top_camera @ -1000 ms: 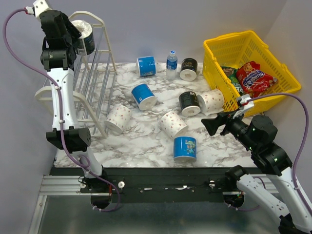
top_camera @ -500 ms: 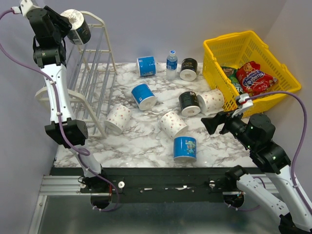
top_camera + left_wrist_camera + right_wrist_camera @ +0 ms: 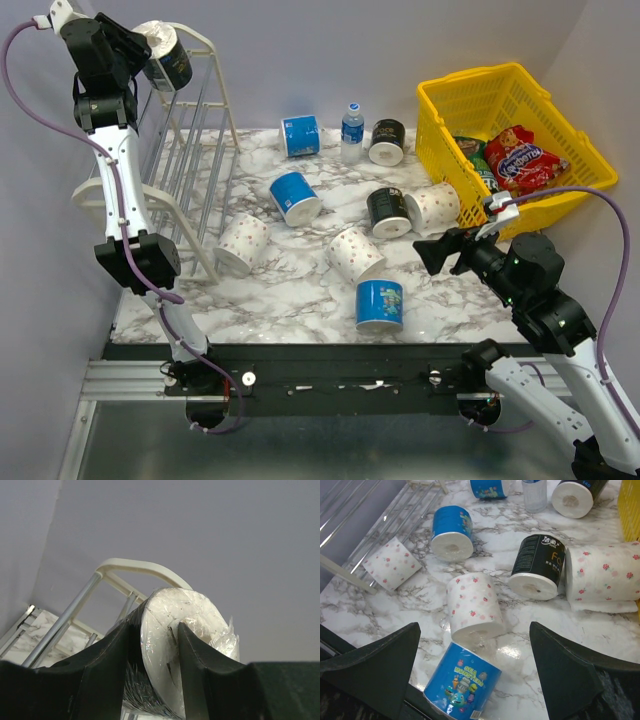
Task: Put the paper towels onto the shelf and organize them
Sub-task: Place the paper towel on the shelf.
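A black-wrapped paper towel roll (image 3: 165, 60) hangs at the top loop of the white shelf (image 3: 190, 150), with my left gripper (image 3: 140, 55) shut on it. In the left wrist view the fingers clamp the roll's (image 3: 172, 625) rim beside the shelf's top frame (image 3: 135, 567). Several more paper towels lie on the marble table: blue ones (image 3: 294, 197) (image 3: 380, 305), black ones (image 3: 388, 211) (image 3: 387, 141), dotted white ones (image 3: 241, 242) (image 3: 355, 254). My right gripper (image 3: 432, 255) hovers open at the right, above the blue roll (image 3: 465, 682) and a dotted roll (image 3: 472, 605).
A yellow basket (image 3: 470, 78) with snack bags stands at the back right. A small water bottle (image 3: 352, 132) stands between a blue roll (image 3: 299, 135) and the far black roll. Another dotted roll (image 3: 433, 206) lies close to the basket.
My left gripper has shifted the black roll a little at the shelf's top loop. The right arm and the rolls on the table have not moved.
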Robot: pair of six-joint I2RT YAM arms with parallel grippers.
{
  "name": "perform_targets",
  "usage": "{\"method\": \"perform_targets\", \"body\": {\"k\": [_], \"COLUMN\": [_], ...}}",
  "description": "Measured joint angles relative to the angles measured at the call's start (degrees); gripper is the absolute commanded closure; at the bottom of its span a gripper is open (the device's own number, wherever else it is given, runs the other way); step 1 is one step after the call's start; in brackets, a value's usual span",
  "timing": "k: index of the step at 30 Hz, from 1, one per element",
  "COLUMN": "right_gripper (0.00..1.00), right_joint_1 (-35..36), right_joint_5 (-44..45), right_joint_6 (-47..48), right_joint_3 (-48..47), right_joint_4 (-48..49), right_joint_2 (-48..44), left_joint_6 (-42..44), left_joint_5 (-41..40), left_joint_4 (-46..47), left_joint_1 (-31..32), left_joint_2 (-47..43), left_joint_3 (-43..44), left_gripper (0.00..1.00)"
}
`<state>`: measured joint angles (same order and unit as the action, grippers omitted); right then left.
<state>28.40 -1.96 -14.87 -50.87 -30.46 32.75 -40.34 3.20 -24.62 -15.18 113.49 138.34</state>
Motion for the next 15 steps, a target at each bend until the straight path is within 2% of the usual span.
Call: {"method": "perform_targets", "body": {"k": [6,10,12,15], "right_gripper": [0.01,0.01,0.01,0.01], "right_joint_1": [0.0,0.0,0.0,0.0], "right_joint_5": [0.0,0.0,0.0,0.1], "right_joint_6": [0.0,0.0,0.0,0.0], "right_joint_3": [0.0,0.0,0.0,0.0], "right_joint_4": [0.0,0.0,0.0,0.0], "right_joint_2": [0.1,0.2,0.2,0.2], "left_joint_6": [0.0,0.0,0.1,0.2], "left_joint_5": [0.0,-0.3,-0.6,-0.9], "left_joint_4": [0.1,0.0,-0.2,-0.3], "left_joint_1": [-0.1,-0.1,-0.1,-0.1], "left_joint_2": [0.0,0.0,0.0,0.0], "left_joint_3": [0.0,0.1,0.2,0.2], "left_gripper": [0.57,0.52,0.45,0.49]}}
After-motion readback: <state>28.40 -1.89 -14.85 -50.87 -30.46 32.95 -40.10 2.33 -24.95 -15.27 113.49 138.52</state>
